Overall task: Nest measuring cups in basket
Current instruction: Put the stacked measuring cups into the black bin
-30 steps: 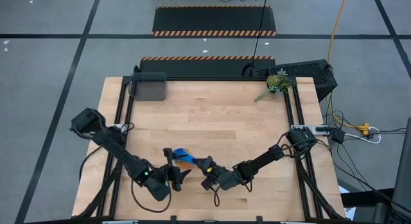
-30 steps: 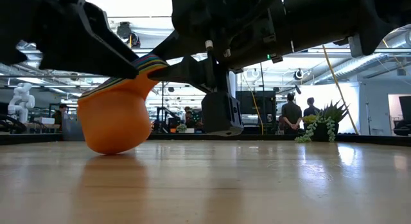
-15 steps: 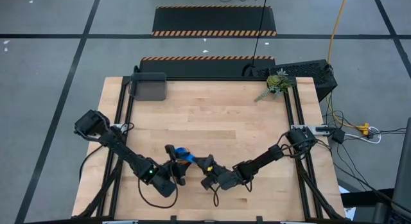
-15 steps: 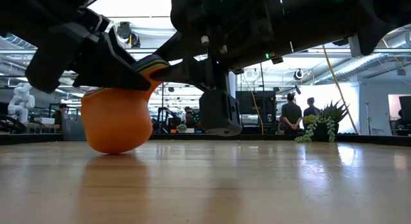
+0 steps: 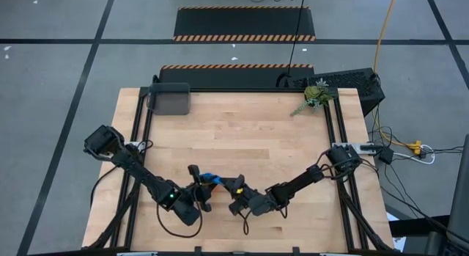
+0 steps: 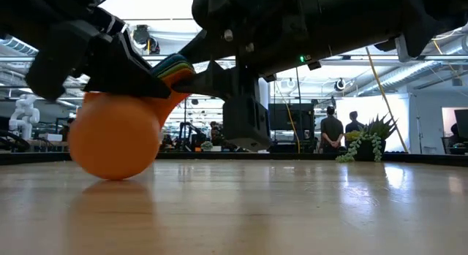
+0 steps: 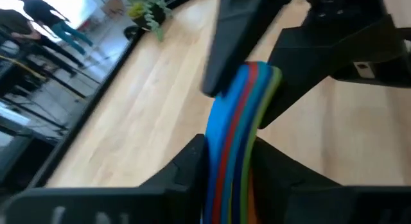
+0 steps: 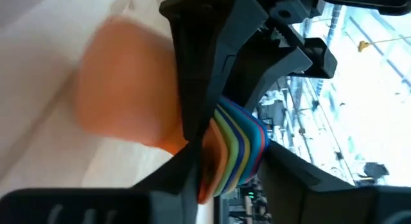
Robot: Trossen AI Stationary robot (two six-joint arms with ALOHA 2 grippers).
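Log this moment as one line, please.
cup stack: nested, front centre | left gripper: shut on its handles | right gripper: beside it | basket: far-left corner

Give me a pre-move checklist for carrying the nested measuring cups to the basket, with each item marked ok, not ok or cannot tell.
1. Cups nested: the measuring cups sit as one stack with handles fanned together. Ok.
2. Left gripper on the handles: its fingers flank the stacked handles; firm contact cannot tell.
3. Right gripper released: it is at the same handles, and whether it grips them cannot tell.
4. Stack off the table: the orange bottom rests on the table. Not ok.
5. Basket free to receive: at the far left corner, nothing seen in it. Ok.
6. Path to the basket: bare wood between, plant sprig far aside. Ok.
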